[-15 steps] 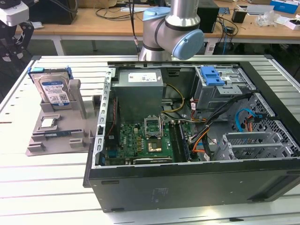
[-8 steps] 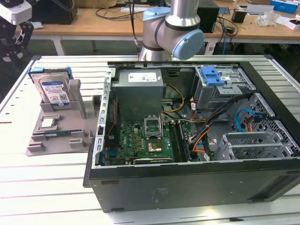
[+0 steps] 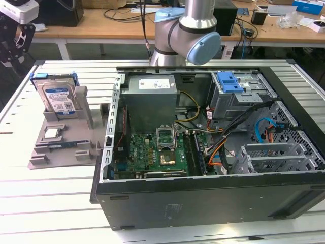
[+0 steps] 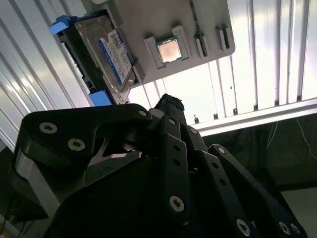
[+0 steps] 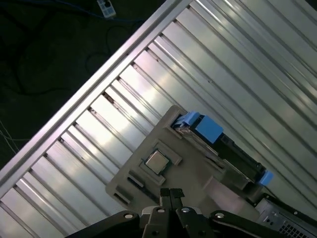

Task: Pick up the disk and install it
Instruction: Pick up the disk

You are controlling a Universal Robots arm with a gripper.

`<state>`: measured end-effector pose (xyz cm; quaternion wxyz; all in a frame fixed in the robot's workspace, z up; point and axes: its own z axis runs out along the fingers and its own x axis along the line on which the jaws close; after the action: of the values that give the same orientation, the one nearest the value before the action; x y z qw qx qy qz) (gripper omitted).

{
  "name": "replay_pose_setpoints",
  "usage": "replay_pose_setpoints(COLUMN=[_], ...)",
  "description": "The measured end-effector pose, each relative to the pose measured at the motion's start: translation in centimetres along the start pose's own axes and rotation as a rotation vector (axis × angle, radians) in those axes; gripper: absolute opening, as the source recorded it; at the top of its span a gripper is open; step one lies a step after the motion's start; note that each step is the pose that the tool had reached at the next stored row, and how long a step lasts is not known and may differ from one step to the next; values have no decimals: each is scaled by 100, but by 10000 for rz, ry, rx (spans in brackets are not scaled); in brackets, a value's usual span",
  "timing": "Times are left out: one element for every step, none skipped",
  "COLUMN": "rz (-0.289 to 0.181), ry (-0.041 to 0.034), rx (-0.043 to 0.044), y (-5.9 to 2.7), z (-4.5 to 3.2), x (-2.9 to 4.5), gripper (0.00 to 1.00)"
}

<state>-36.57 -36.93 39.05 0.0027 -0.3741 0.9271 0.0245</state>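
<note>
The disk (image 3: 58, 96) stands upright in a slot of a grey holder (image 3: 61, 150) on the table, at the exterior view's left. It is a silver drive with a blue-and-white label, clipped in a blue frame. Both wrist views look down on the disk (image 4: 110, 49) (image 5: 218, 141) from well above. My gripper (image 3: 15, 46) hangs high over the table's far left corner, apart from the disk. Its fingertips (image 5: 171, 194) are pressed together with nothing between them. The gripper (image 4: 171, 105) points almost straight down.
A small square silver chip (image 3: 52, 133) lies flat in the holder. The open computer case (image 3: 213, 203) fills the table's middle and right. A grey drive cage with a blue latch (image 3: 229, 81) is at its far right. Cables and boards fill the case. The arm's base (image 3: 185, 35) stands behind it.
</note>
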Motion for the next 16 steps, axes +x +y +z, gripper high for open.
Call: replay_pose_setpoints(rz=[-136,-248,-339,-494,-656,-744,-832,-1050,-1212,-1375,-1463,-1557,-1640,-1731,-1831,-1909], ry=[6,11,14,22,29,32,36,45,53,60,64,67,72,76,80,83], rx=[-3,-6,-8,-11,-15,-17,-20,-25,-28,-32,-34,-36,-39,-41,-43,-45], y=[0,0,0,0,0,0,0,0,0,0,0,0,0,0,0,0], z=[0,0,0,0,0,0,0,0,0,0,0,0,0,0,0,0], x=[0,0,0,0,0,0,0,0,0,0,0,0,0,0,0,0], gripper=[11,11,11,11,11,11,11,11,11,11,11,11,11,11,11,11])
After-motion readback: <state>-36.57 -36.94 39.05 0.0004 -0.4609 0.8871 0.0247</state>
